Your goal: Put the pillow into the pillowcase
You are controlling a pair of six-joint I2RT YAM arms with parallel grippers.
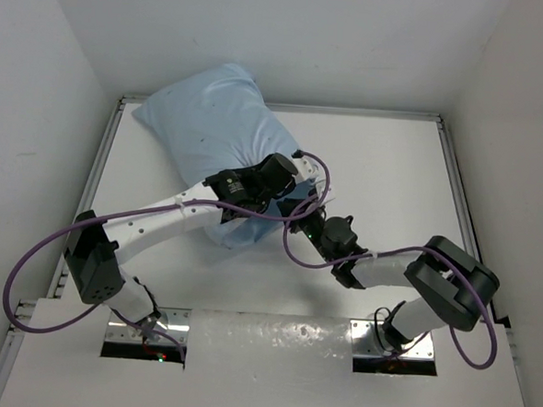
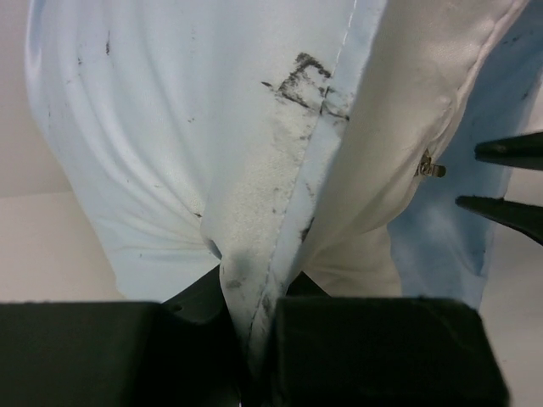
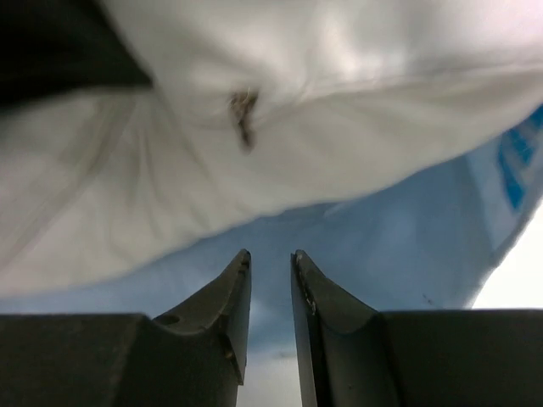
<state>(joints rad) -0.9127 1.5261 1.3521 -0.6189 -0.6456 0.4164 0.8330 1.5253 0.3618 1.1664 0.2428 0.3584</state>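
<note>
Pillowcase point(image 1: 203, 121) long axis far-left to near-right; left claw point(image 2: 254, 339) pinching it; right claw point(image 3: 270, 263) narrow.

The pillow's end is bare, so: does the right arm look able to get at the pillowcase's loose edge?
Probably yes. The right gripper faces the pillowcase just below the bare pillow, with nothing between them. The left gripper, shut on its hem, sits off to the side.
</note>
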